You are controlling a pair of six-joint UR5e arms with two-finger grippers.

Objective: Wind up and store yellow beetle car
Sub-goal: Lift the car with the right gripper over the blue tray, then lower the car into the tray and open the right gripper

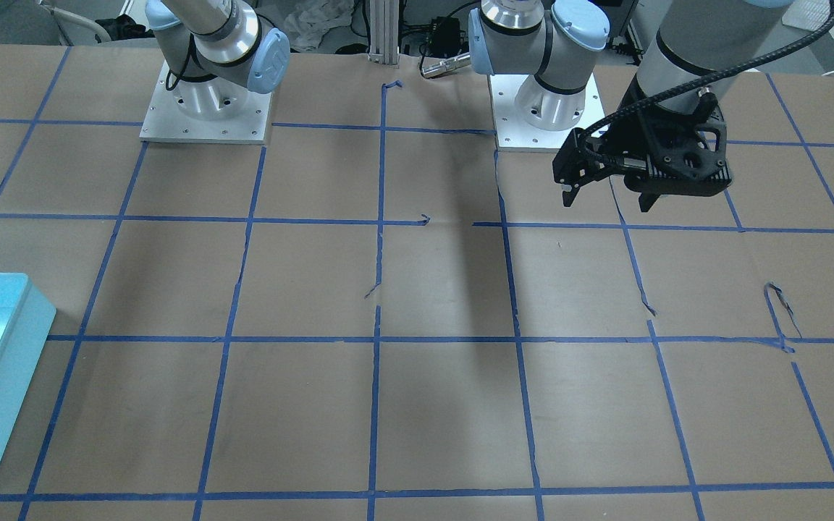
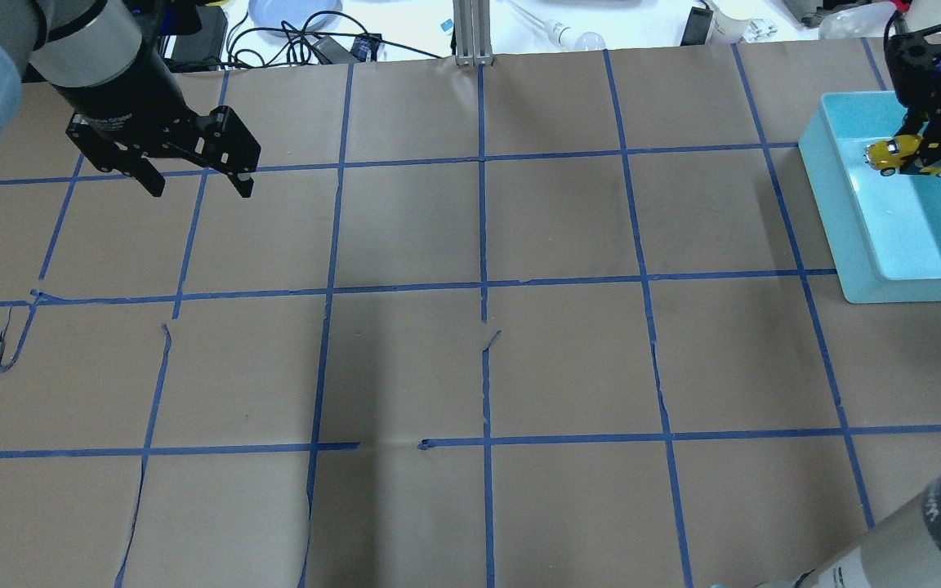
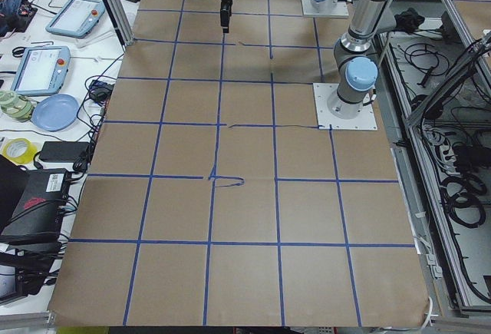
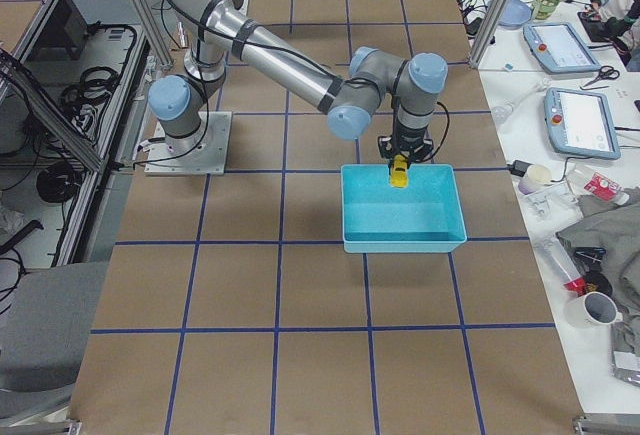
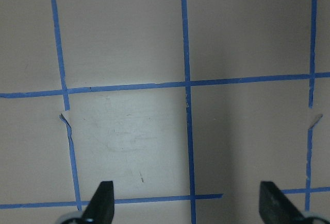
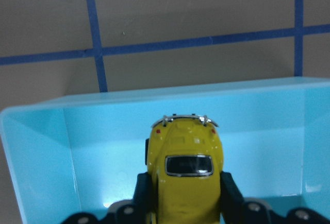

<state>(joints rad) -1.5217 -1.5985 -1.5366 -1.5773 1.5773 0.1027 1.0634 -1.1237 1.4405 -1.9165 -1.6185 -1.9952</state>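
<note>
While my right gripper (image 2: 925,153) is clamped on the car (image 6: 186,167), I read the grip best from its wrist camera: both jaws press against the yellow flanks at the bottom middle of that frame, and the chrome-bumper end with its dark window points up the frame, away from the wrist. The car sits inside the outline of the bin (image 2: 826,204), close to one end wall. I cannot tell whether its wheels touch the floor of the bin or hang just above it. In the overhead view the car and gripper are at the upper right edge of the frame, over the upper part of the turquoise bin; in the front-facing view only a corner of that bin and a sliver of yellow show at the left edge.

My left gripper (image 2: 201,193) is at the upper left of the overhead frame, well apart from the bin, jaws spread wide and holding nothing. Its wrist camera shows both tips at the bottom corners with bare brown table (image 2: 479,367) between them. Blue tape (image 2: 483,245) marks the table in squares, torn in a few spots.
</note>
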